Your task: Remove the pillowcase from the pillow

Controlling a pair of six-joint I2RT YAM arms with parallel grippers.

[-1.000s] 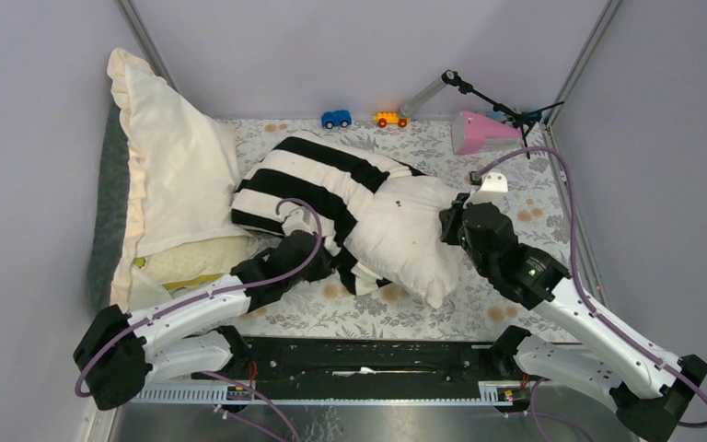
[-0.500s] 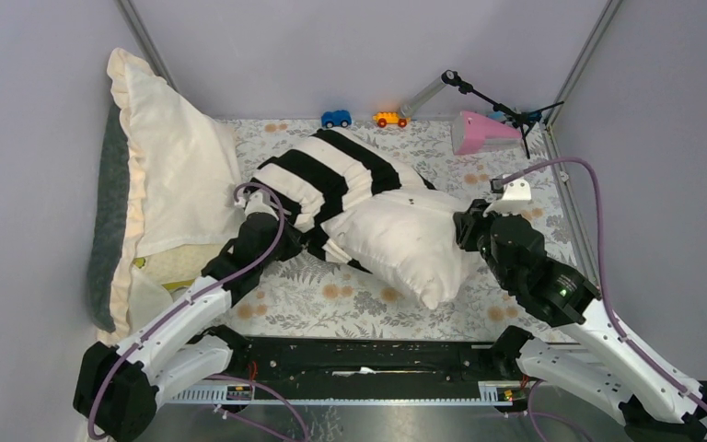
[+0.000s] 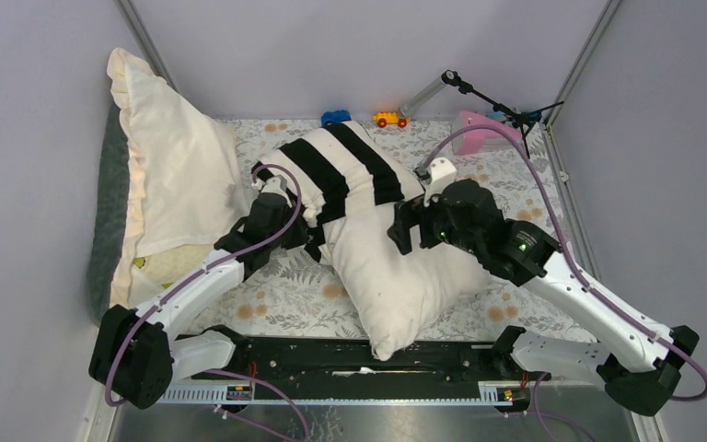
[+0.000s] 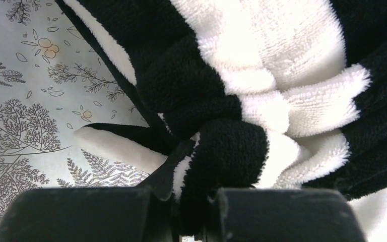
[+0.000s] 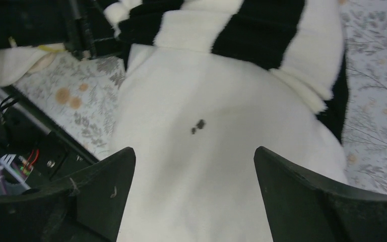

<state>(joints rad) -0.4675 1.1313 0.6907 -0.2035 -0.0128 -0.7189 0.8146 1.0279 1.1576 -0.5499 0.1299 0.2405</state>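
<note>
Top view: table (image 3: 285, 296) covered with a grey floral cloth, walls on three sides.

The pillow (image 3: 396, 276), off-white and plump, lies on a diagonal across the middle of the table. Its near corner reaches out over the black rail at the table's near edge. Its far end is inside the pillowcase (image 3: 336, 170). Most of the pillow is bare. The black-and-white striped pillowcase is bunched up at the far end, close to the back wall.

Left gripper (image 3: 272, 198): at the left edge of the pillowcase. In the left wrist view the gripper (image 4: 191, 201) is closed tight on a gathered fold of the plush striped fabric, which is pinched between the two fingers. The floral cloth shows beneath and to the left.

Right gripper (image 3: 405, 226): over the pillow, just near of the pillowcase hem. In the right wrist view the gripper (image 5: 194, 171) has its fingers spread wide, one on each side of the frame, and nothing clamped between them. Bare pillow fills the gap below. Cannot tell whether the fingers touch the fabric. A small dark speck (image 5: 198, 126) marks the pillow, with the striped hem beyond it.

Also present:
- A cream ruffled-edge pillow (image 3: 170, 157) propped against the left wall.
- A blue toy car (image 3: 335, 117) and an orange toy car (image 3: 389, 119) along the back wall.
- A pink object (image 3: 479, 129) in the far right corner, beneath a black stand (image 3: 492, 101).
</note>
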